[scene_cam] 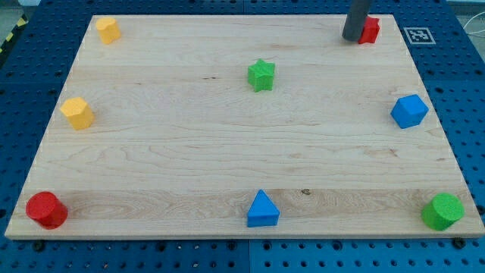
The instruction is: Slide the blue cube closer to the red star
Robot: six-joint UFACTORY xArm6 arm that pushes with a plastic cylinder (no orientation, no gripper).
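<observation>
The blue cube sits near the board's right edge, about mid-height. A red block, partly hidden behind the rod so its shape is hard to make out, sits at the view's top right. My tip rests on the board touching the red block's left side, well above and left of the blue cube.
A green star lies top centre. A yellow block is at the top left and another yellow block at the left edge. A red cylinder, a blue triangular block and a green cylinder line the bottom of the wooden board.
</observation>
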